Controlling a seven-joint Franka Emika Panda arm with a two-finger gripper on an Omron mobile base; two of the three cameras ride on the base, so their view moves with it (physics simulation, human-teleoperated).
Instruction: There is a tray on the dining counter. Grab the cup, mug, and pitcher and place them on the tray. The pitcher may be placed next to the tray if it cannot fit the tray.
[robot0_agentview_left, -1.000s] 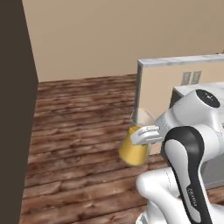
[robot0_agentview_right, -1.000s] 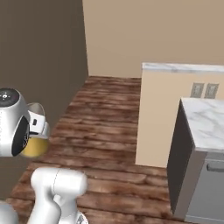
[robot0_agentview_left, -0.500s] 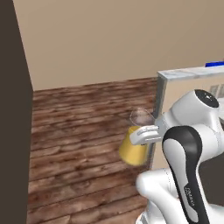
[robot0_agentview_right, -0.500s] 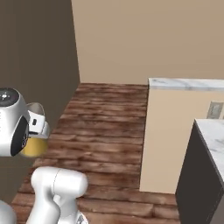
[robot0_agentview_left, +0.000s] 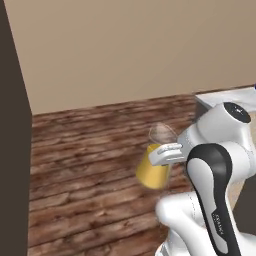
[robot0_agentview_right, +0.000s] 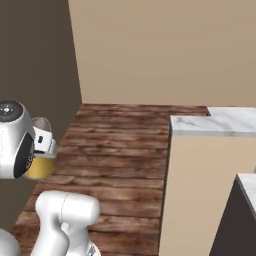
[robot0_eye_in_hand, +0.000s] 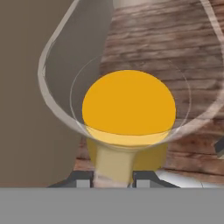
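Pitcher (robot0_agentview_left: 155, 165) in claw (robot0_eye_in_hand: 113, 177) above wooden floor (robot0_agentview_left: 85, 165), beige wall (robot0_agentview_right: 165, 50) behind.

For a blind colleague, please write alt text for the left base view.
A white robot arm holds a clear glass pitcher of orange-yellow liquid in its claw, above a brown wooden floor. Behind is a plain beige wall; a dark panel stands at the left edge.
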